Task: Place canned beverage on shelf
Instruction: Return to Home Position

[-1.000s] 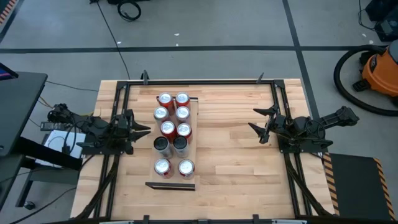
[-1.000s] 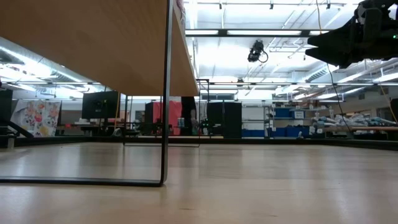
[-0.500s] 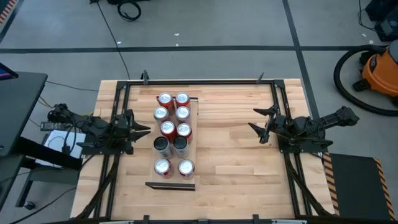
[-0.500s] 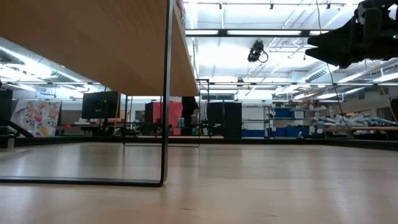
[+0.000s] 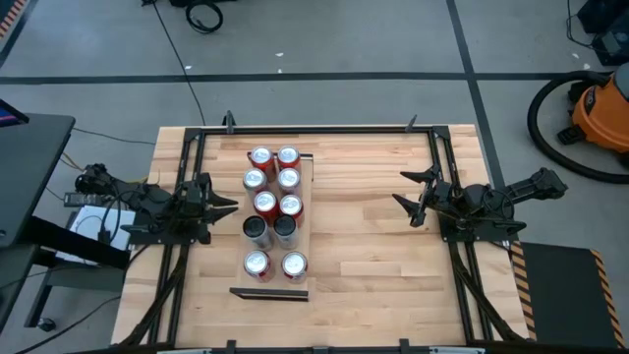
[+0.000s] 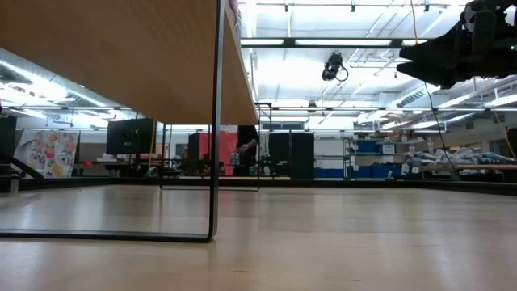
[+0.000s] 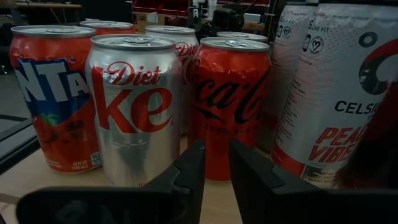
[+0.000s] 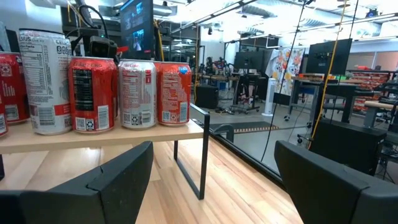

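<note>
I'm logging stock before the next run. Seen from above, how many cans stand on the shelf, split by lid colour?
Silver-lidded cans: 8
Dark-lidded cans: 2
Total on the shelf: 10

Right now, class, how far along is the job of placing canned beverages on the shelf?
Done: ten cans stand in two rows on the shelf. In hand: nothing; the left gripper and right gripper sit empty at either side. Left: no can waits on the tabletop, so probably nothing.
</note>
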